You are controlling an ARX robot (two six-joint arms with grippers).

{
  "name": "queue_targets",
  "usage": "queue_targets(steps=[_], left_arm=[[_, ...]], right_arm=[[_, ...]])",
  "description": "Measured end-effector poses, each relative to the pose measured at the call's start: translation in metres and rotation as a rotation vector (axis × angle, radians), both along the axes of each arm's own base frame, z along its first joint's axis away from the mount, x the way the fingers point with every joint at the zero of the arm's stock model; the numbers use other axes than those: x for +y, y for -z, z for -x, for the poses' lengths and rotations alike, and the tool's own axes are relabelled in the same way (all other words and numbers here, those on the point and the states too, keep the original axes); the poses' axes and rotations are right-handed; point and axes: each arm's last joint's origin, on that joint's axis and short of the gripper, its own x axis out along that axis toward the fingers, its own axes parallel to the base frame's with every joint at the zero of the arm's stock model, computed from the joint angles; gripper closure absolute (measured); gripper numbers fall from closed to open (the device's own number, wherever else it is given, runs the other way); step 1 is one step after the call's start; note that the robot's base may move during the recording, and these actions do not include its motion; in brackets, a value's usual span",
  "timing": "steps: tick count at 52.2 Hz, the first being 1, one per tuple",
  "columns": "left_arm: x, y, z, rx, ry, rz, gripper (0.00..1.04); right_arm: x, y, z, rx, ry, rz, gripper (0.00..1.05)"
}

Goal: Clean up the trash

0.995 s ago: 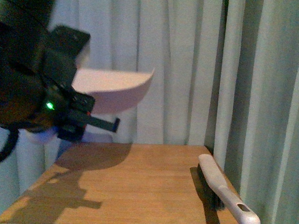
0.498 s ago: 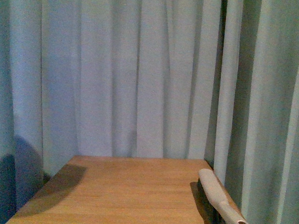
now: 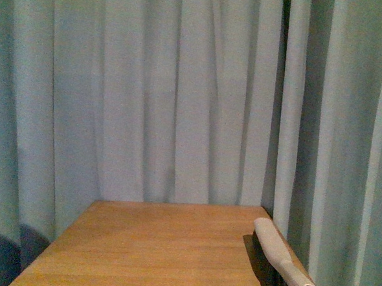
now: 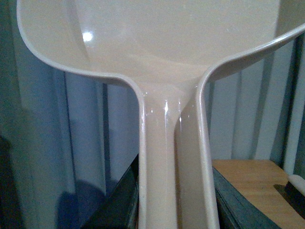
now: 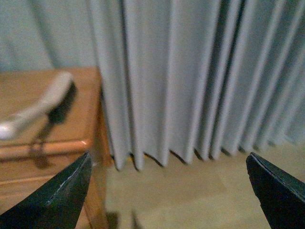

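My left gripper point(image 4: 174, 210) is shut on the handle of a cream dustpan point(image 4: 162, 43), which fills the left wrist view, held up off the table's left side. The pan looks bare inside. My right gripper point(image 5: 169, 191) is open and empty, off the table's right side above the floor. A cream hand brush point(image 3: 281, 259) with dark bristles lies along the wooden table's point(image 3: 165, 251) right edge; it also shows in the right wrist view point(image 5: 40, 105). No trash wad shows in any view. Neither arm shows in the front view.
Pale grey-green curtains point(image 3: 181, 97) hang close behind and to the right of the table. The right wrist view shows beige floor point(image 5: 190, 191) beside the table and curtain hems.
My left arm with the dustpan was in the front view a second ago and has gone out of view. The front view has tilted slightly. The shadow on the table's left has gone.
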Motion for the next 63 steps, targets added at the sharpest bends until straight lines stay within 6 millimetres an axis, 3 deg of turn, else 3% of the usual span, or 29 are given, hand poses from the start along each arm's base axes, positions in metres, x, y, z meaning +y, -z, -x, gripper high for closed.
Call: queue_targets(steps=[7, 17, 24, 30, 39, 47, 63], left_arm=[[0.0, 0.0, 0.0, -0.004, 0.013, 0.015, 0.79], [0.0, 0.0, 0.0, -0.004, 0.013, 0.025, 0.79], [0.0, 0.0, 0.0, -0.004, 0.015, 0.025, 0.79], [0.0, 0.0, 0.0, -0.004, 0.016, 0.025, 0.79], [0.0, 0.0, 0.0, -0.004, 0.017, 0.025, 0.79], [0.0, 0.0, 0.0, -0.004, 0.016, 0.025, 0.79], [0.0, 0.0, 0.0, -0.004, 0.016, 0.025, 0.79]], right_arm=[[0.008, 0.006, -0.003, 0.145, 0.068, 0.047, 0.07], [0.023, -0.033, -0.028, 0.182, -0.045, 0.016, 0.07], [0.045, -0.081, -0.082, 0.308, -0.07, -0.068, 0.07], [0.066, -0.099, -0.119, 0.412, -0.107, -0.122, 0.07], [0.099, -0.1, -0.164, 0.575, -0.128, -0.179, 0.07], [0.128, -0.087, -0.199, 0.689, -0.115, -0.193, 0.07], [0.159, -0.065, -0.24, 0.827, -0.066, -0.208, 0.07]])
